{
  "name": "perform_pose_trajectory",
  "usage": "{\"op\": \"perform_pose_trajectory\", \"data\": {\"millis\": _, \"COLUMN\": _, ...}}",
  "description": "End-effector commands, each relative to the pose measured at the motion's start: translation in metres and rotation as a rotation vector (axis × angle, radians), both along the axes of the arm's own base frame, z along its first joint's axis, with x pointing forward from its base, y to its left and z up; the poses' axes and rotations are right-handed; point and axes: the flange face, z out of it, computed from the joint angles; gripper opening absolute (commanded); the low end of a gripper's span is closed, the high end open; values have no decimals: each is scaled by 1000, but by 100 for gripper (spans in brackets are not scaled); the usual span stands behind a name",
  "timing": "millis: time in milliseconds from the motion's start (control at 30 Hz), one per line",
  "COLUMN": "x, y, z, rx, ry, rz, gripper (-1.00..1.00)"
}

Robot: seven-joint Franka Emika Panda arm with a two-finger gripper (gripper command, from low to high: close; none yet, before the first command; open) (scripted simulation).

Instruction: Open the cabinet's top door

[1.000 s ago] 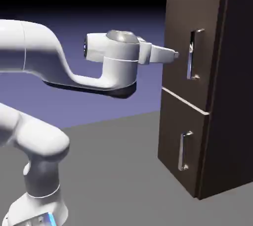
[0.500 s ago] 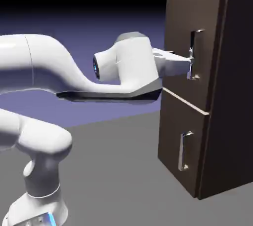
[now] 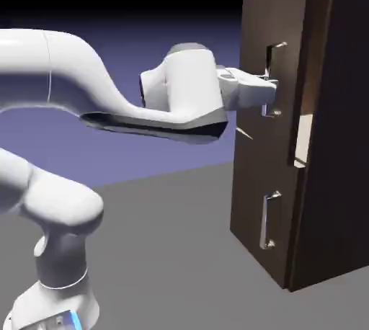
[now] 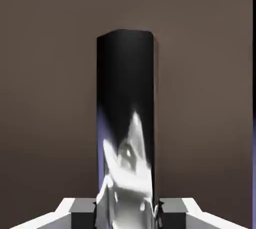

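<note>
The dark brown cabinet (image 3: 331,199) stands at the exterior view's right. Its top door (image 3: 254,40) hangs slightly ajar, with a sliver of tan interior (image 3: 304,134) showing at its right edge. My gripper (image 3: 269,88) is shut on the top door's vertical silver handle (image 3: 273,62). In the hand view the handle (image 4: 127,123) rises as a dark, shiny bar between my two grey fingertips (image 4: 82,212), in front of the brown door panel (image 4: 45,98). My gripper (image 4: 127,213) sits at that view's bottom edge.
The lower door (image 3: 249,192) with its shorter silver handle (image 3: 270,220) is closed. The white arm (image 3: 94,98) reaches across from the left over the grey table (image 3: 173,249).
The gripper closed on the top door's handle and pulled back to the left. The top door has swung out a little, uncovering the tan interior.
</note>
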Motion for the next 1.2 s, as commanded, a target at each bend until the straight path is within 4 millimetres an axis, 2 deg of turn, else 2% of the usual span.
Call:
{"op": "perform_pose_trajectory", "data": {"millis": 0, "x": -4, "y": 3, "z": 0, "rx": 0, "ry": 0, "rz": -18, "gripper": -100}}
{"op": "perform_pose_trajectory", "data": {"millis": 333, "x": -36, "y": 36, "z": 0, "rx": 1, "ry": 0, "rz": -189, "gripper": -100}}
{"op": "perform_pose_trajectory", "data": {"millis": 700, "x": -67, "y": 84, "z": 0, "rx": 1, "ry": 0, "rz": -402, "gripper": -100}}
{"op": "perform_pose_trajectory", "data": {"millis": 900, "x": -82, "y": 117, "z": 0, "rx": 1, "ry": 0, "rz": -535, "gripper": -100}}
{"op": "perform_pose_trajectory", "data": {"millis": 1167, "x": -95, "y": 174, "z": 0, "rx": 1, "ry": -1, "rz": -754, "gripper": -100}}
